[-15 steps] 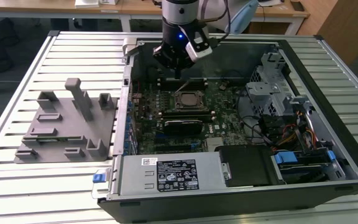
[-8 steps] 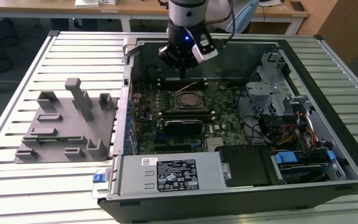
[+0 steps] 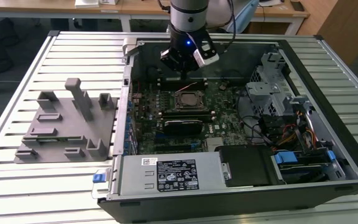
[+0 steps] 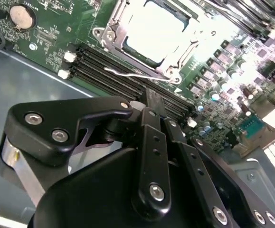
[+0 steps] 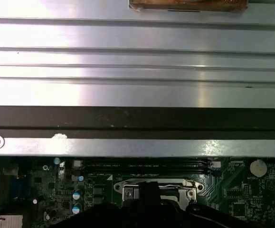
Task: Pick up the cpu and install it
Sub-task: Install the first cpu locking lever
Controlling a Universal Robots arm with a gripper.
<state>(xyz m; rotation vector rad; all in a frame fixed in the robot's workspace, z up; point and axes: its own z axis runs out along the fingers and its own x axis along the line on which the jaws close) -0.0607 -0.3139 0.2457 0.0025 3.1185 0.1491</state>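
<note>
The jaws stand shut on nothing. Our gripper [image 3: 185, 71] hangs above the motherboard [image 3: 166, 109], near the socket [image 3: 187, 100]. The cpu [image 4: 152, 29] seems to sit in the socket already, bright inside the frame, probably seated for locking. The lever [image 4: 128, 72] and memory slots [image 4: 113, 73] lie just beside.

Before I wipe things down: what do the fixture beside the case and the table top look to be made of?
The grey fixture looks like matte plastic: even grey, no glints, blocky moulded posts. The table top looks like bare ribbed metal, probably aluminium: silvery slats with bright reflected streaks, as in the first wrist view.
</note>
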